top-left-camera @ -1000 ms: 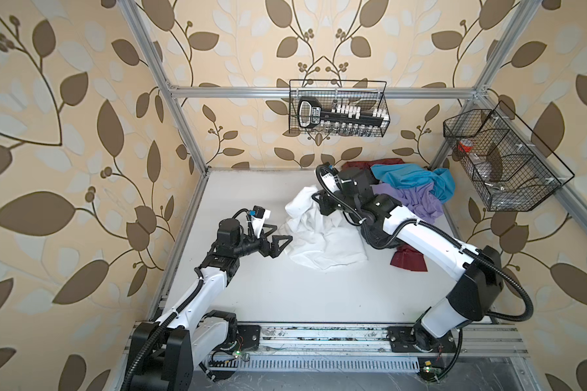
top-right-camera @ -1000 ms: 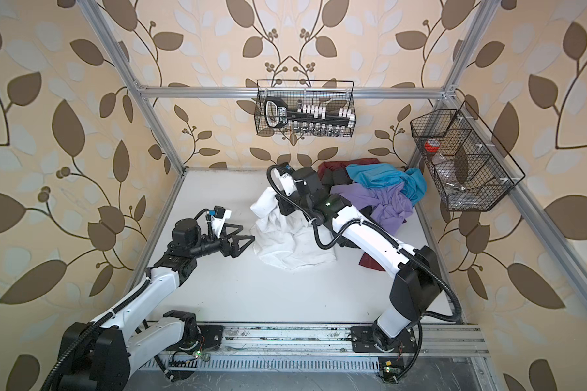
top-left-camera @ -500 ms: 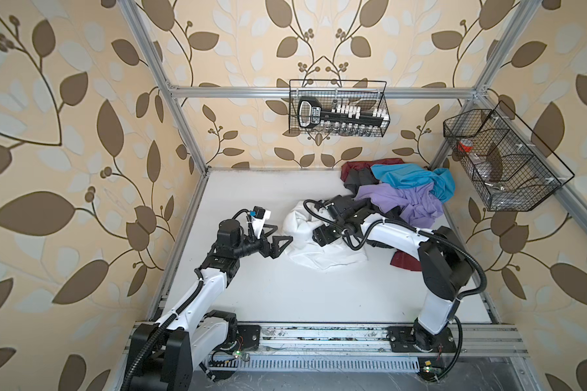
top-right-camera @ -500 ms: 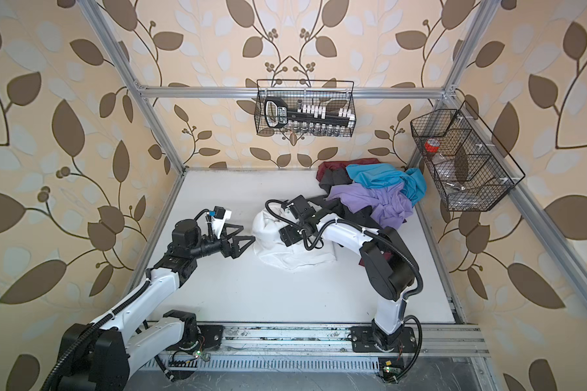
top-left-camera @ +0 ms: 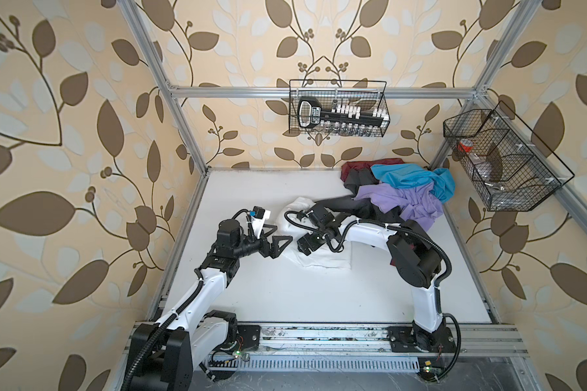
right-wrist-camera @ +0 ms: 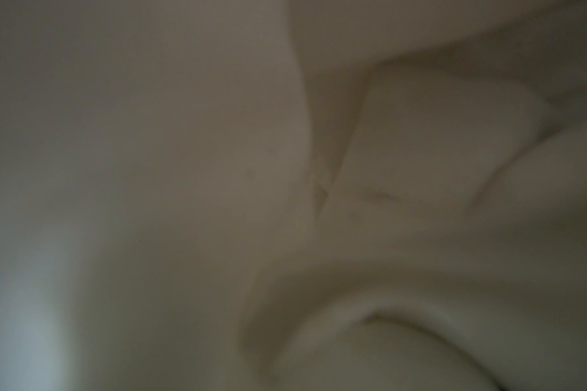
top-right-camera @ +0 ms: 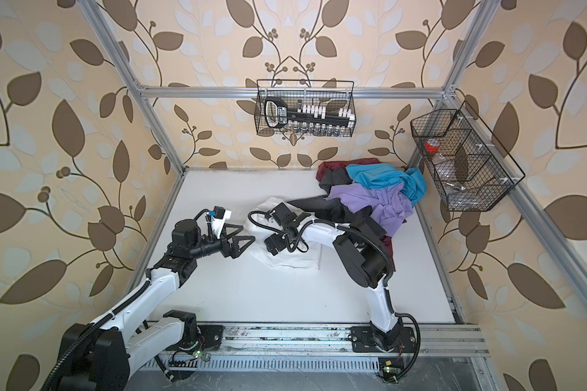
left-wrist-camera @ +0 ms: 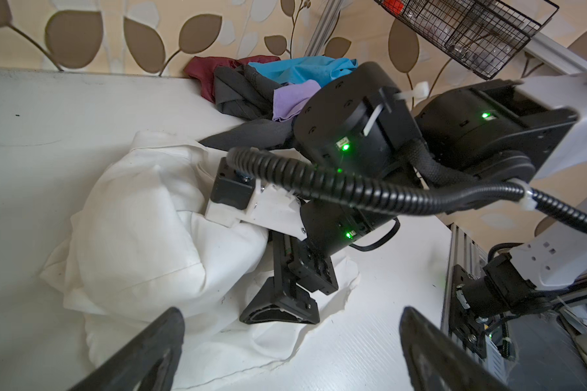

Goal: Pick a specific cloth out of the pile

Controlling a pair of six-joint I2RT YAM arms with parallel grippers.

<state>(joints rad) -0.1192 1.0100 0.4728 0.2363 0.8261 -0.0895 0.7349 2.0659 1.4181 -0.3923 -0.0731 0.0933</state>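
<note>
1. White tabletop (top-left-camera: 285,298), leaf-papered walls all round.
2. Far right corner holds the pile (top-left-camera: 404,193).
3. I find the cloth (top-left-camera: 322,259) crumpled mid-table, just beside the pile.
4. I see the right gripper (top-left-camera: 307,243) lying on the cloth, jaws apart. One finger is visible and a fold hides the other.
5. I see the left gripper (top-left-camera: 278,242) just beside the cloth's edge, jaws wide apart and empty.

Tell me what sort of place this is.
Probably a robot test cell, not a home: aluminium frame, leaf wallpaper panels, left arm and right arm on a base rail.
</note>
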